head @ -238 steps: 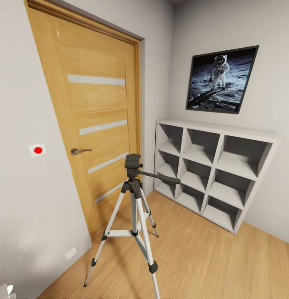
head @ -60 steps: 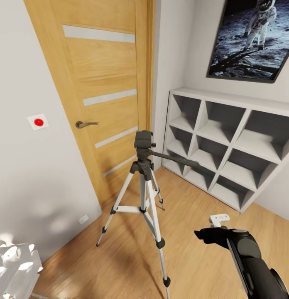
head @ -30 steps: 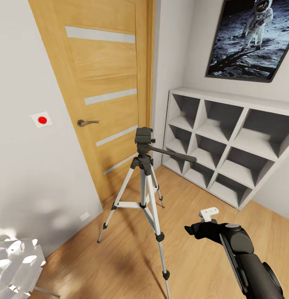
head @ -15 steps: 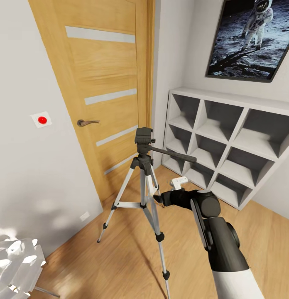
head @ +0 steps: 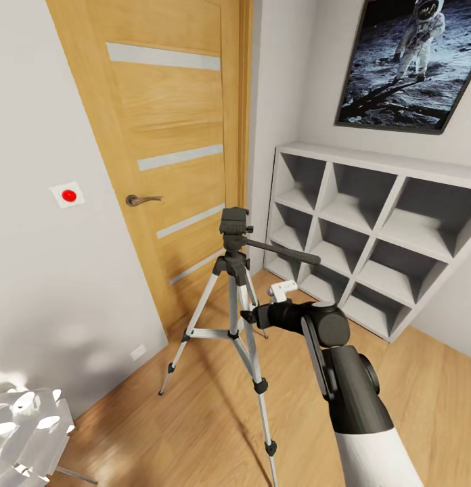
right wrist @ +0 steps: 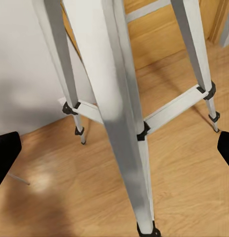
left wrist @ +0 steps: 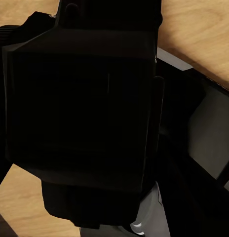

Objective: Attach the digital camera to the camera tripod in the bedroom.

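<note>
The camera tripod (head: 234,270) stands on the wood floor in front of the door, with silver legs, a black head and a pan handle (head: 283,251) pointing right. My right gripper (head: 251,316) is open and empty, right beside the legs below the head. In the right wrist view a silver leg (right wrist: 122,113) runs between the spread fingertips (right wrist: 6,153) of the right gripper (right wrist: 114,148). A black boxy body, the digital camera (left wrist: 80,103), sits tight against the lens of the left wrist view, held in my left gripper, whose fingers are lost in the dark.
The wooden door (head: 174,122) with pale stripes is just behind the tripod. A white cube shelf (head: 371,223) lines the right wall under an astronaut picture (head: 411,61). A white perforated object (head: 19,423) sits at lower left. Open plank floor (head: 195,433) lies in front.
My right arm has swung up and left from low over the floor to beside the tripod's legs. The tripod has not moved. The head view has closed in on it since the earliest frame.
</note>
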### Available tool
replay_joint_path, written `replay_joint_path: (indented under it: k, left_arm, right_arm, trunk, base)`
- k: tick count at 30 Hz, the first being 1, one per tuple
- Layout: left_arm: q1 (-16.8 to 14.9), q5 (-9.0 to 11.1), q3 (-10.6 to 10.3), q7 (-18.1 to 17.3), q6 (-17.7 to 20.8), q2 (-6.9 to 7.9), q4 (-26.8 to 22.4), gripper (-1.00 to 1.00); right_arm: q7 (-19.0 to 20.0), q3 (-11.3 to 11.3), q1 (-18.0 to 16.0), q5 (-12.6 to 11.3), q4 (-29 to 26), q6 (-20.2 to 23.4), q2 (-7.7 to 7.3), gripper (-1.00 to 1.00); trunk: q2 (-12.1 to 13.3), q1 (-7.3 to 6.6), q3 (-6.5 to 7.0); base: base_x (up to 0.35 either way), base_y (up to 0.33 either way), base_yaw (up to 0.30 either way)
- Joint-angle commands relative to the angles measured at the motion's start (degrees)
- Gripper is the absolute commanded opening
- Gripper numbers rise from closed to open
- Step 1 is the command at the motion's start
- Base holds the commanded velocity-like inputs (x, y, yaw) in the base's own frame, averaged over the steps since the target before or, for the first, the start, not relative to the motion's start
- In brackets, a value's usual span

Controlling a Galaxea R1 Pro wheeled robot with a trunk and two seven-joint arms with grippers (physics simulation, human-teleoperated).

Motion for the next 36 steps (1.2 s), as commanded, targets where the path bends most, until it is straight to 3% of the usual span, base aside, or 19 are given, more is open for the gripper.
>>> replay_joint_path:
  k: [1, 5, 10, 18, 23, 26, 30, 36]
  left_arm:
    - [0.0, 0.5, -0.5, -0.3, 0.0, 0.01, 0.0, -1.00]
    - [0.0, 0.5, -0.5, -0.2, 0.0, 0.01, 0.0, -1.00]
    - [0.0, 0.5, -0.5, -0.2, 0.0, 0.04, 0.0, -1.00]
    - [0.0, 0.5, -0.5, -0.2, 0.0, 0.09, 0.0, -1.00]
    - [0.0, 0.5, -0.5, -0.2, 0.0, 0.10, 0.0, -1.00]
    - [0.0, 0.5, -0.5, -0.2, 0.0, 0.10, 0.0, -1.00]
    - [0.0, 0.5, -0.5, -0.2, 0.0, 0.10, 0.0, -1.00]
    - [0.0, 0.5, -0.5, -0.2, 0.0, 0.10, 0.0, -1.00]
  right_arm:
    - [0.4, 0.0, -0.1, 0.6, 0.0, 0.2, 0.02, 1.00]
    - [-0.4, 0.0, -0.1, 0.8, 1.0, 0.2, 0.02, 1.00]
    - [-1.4, 0.0, -0.1, 0.6, 10.7, 0.2, 0.02, 1.00]
    - [-1.8, 0.0, -0.2, 0.3, 15.3, -6.2, 0.02, 1.00]
    - [-1.9, 0.0, -2.1, 0.3, 18.9, -9.8, 0.02, 1.00]
    - [-2.0, -0.1, -4.0, 0.2, 23.9, -14.2, 0.02, 1.00]
    - [-3.4, -0.1, -4.4, 0.2, 26.3, -18.5, 0.02, 1.00]
    - [-3.9, -0.1, -4.5, 0.2, 26.9, -21.1, 0.02, 1.00]
  trunk:
    - [-0.1, 0.03, -0.11]
    - [-0.1, 0.03, -0.11]
    - [-0.1, 0.03, -0.11]
    - [-0.1, 0.03, -0.11]
    - [-0.1, 0.03, -0.11]
    - [-0.1, 0.03, -0.11]
    - [-0.1, 0.03, -0.11]
    - [-0.1, 0.03, -0.11]
  base:
    - [0.000, 0.000, 0.000]
    - [0.000, 0.000, 0.000]
    - [0.000, 0.000, 0.000]
    - [0.000, 0.000, 0.000]
    - [0.000, 0.000, 0.000]
    - [0.000, 0.000, 0.000]
    - [0.000, 0.000, 0.000]
    - [0.000, 0.000, 0.000]
